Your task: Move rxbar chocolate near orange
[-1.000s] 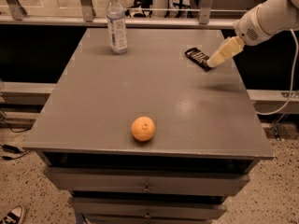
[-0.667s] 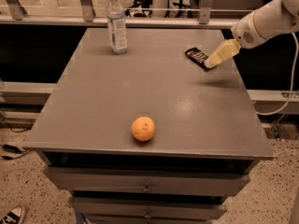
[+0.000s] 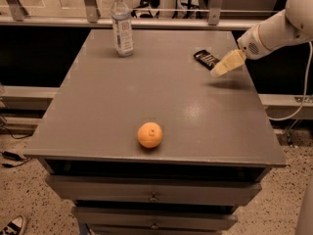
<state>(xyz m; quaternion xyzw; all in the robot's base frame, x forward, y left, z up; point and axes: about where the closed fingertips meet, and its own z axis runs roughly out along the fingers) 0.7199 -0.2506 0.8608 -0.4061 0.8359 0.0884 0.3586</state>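
Note:
The rxbar chocolate (image 3: 206, 59), a flat black bar with white lettering, lies on the grey table (image 3: 107, 106) at the far right. My gripper (image 3: 217, 72), with pale yellow fingers, comes in from the right on a white arm and hovers just right of and in front of the bar, its tip beside the bar's near end. The orange (image 3: 150, 134) sits near the table's front edge, about the middle, well away from the bar and the gripper.
A clear plastic water bottle (image 3: 122, 24) stands upright at the table's far left. A metal railing (image 3: 156, 13) runs behind the table. Drawers (image 3: 154, 195) sit below the tabletop. A cable (image 3: 298, 102) hangs at the right.
The gripper has shifted slightly, staying beside the bar's near end. The bar, orange and bottle have not moved.

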